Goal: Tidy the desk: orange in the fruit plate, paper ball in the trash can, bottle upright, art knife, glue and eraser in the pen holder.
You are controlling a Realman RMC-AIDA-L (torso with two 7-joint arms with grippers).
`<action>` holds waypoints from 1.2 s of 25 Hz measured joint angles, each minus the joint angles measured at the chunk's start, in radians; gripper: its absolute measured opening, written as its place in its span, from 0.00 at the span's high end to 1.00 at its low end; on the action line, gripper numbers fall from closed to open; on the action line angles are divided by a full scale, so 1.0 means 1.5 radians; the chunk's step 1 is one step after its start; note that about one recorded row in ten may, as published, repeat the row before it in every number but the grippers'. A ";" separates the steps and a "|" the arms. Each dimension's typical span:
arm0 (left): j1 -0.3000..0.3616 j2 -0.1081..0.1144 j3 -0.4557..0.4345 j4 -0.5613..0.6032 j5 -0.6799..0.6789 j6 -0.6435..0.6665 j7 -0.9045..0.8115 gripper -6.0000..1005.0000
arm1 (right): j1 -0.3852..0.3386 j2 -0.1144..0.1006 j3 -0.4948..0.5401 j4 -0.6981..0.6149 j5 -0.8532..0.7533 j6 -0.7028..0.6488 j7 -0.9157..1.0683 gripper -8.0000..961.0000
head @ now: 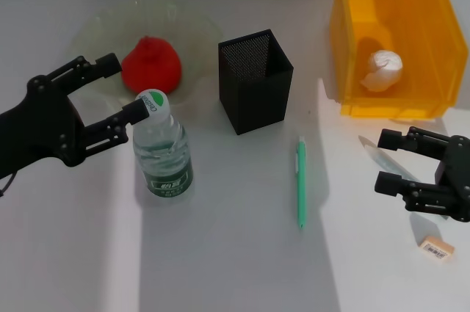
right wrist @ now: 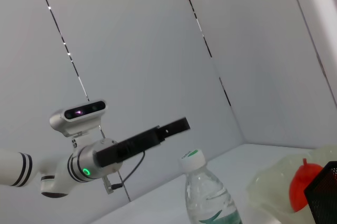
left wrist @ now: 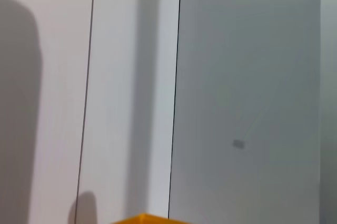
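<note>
Bottle: one small clear plastic water bottle (head: 162, 152) stands upright on the white table (head: 235, 253), long axis vertical, cap up.
Left gripper: black left gripper (head: 131, 89) spread wide, lower fingertip above the cap.
Right gripper: black right gripper (head: 385, 161) spread, holding nothing, near one tiny beige eraser (head: 437, 247).

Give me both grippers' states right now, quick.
Left gripper: open, lower fingertip above the small clear plastic water bottle's white-and-green cap, not clamped.
Right gripper: open, empty, near the tiny beige eraser.
</note>
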 joint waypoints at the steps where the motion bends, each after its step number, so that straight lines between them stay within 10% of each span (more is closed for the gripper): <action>1: 0.001 0.002 -0.029 0.000 -0.001 0.034 -0.015 0.22 | 0.000 0.000 0.000 0.000 0.001 -0.001 0.000 0.17; 11: -0.024 0.082 0.055 0.026 0.065 0.145 -0.168 0.23 | 0.006 -0.008 0.002 -0.006 0.004 -0.009 0.000 0.17; 21: -0.009 0.008 0.066 0.033 0.193 0.079 -0.126 0.23 | 0.063 -0.039 0.044 -0.050 -0.002 0.017 0.165 0.17; 30: -0.015 -0.004 0.085 0.021 0.230 0.027 -0.129 0.23 | 0.123 -0.055 -0.014 -0.283 -0.083 -0.019 0.485 0.17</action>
